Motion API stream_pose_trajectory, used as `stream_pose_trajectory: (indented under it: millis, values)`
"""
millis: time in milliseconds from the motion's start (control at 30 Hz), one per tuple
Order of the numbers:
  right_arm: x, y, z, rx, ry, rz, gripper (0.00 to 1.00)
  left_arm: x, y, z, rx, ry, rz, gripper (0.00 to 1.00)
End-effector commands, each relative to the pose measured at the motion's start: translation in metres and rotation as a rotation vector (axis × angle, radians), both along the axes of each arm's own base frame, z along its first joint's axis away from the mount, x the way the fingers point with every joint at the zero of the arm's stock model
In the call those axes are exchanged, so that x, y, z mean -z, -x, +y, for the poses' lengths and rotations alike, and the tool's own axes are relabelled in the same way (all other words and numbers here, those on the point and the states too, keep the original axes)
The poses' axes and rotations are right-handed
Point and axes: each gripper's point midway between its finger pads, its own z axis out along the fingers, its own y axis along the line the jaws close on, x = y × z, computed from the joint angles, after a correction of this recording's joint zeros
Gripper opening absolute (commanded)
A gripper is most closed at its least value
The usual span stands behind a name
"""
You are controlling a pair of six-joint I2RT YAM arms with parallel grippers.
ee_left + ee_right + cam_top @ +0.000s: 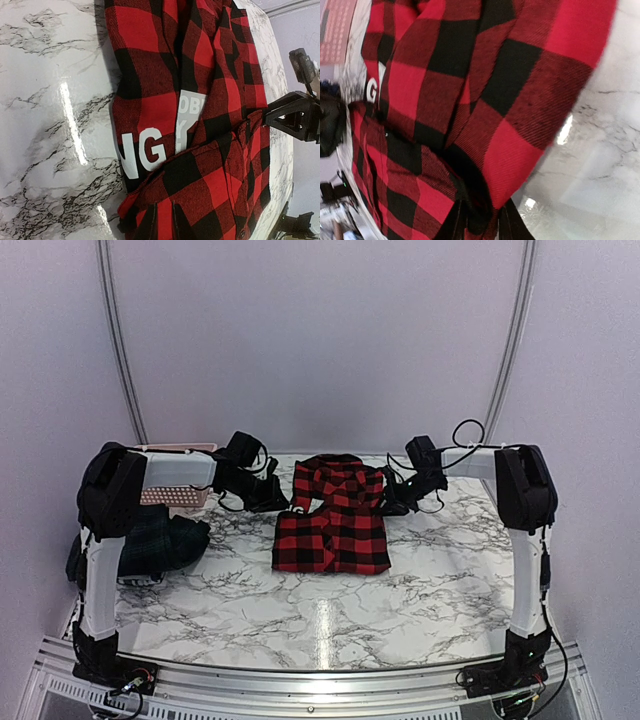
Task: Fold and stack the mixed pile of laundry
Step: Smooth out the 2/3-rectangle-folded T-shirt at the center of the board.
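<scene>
Red-and-black checked shirt (333,525) lies spread on the marble worktop (430,580), between the left fingers (277,500) and the right fingers (456,226). A dark green plaid garment (160,540) sits heaped well left of the left fingers, by a pink basket (175,495). Both sets of fingers are clamped on the shirt's top corners.

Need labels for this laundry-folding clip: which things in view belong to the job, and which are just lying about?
Job:
red-and-black checked shirt
dark green plaid garment

Lying about:
pink lattice basket
marble table
</scene>
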Motion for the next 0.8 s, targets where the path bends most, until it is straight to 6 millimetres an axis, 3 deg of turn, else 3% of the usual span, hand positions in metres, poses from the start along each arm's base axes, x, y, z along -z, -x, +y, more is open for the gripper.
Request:
stream_pose_trajectory:
  millis: [0, 233, 400, 567, 767]
  values:
    - [-0.01, -0.004, -0.011, 0.017, 0.045, -0.018, 0.24, -0.003, 0.001, -0.004, 0.021, 0.001, -0.002, 0.12]
    - [-0.015, -0.01, -0.008, 0.015, 0.043, -0.036, 0.17, 0.003, 0.002, -0.004, 0.021, -0.001, 0.013, 0.12]
    - [-0.018, -0.01, -0.016, 0.036, 0.094, -0.041, 0.32, 0.004, 0.003, -0.004, 0.021, -0.004, 0.015, 0.12]
    - [-0.03, -0.013, -0.019, 0.039, 0.11, -0.086, 0.28, 0.006, 0.004, -0.003, 0.022, -0.008, 0.019, 0.12]
    - [-0.025, -0.011, -0.008, 0.002, 0.097, -0.08, 0.23, 0.006, 0.003, -0.004, 0.023, -0.004, 0.02, 0.14]
